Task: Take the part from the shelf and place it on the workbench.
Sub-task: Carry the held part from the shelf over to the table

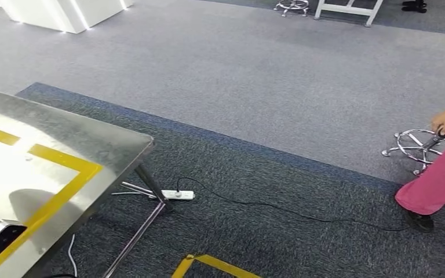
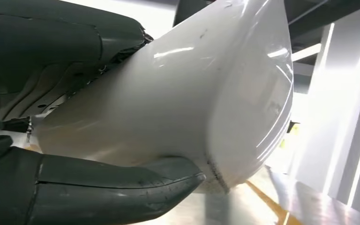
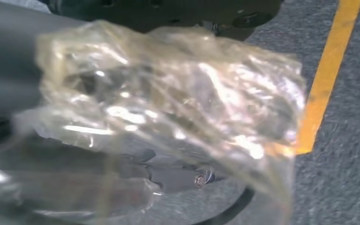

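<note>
While left hand (image 2: 75,187) grips, part (image 2: 192,103) looks glossy white.

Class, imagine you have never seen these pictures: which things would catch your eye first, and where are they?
The left wrist view is dominated by a glossy white part gripped by the left hand, dark fingers above and thumb below. In the head view, a shiny steel workbench marked with yellow tape stands at the left, and a person in pink is at the right edge beside a chrome stool base. Crinkled clear plastic covers the right hand.
</note>
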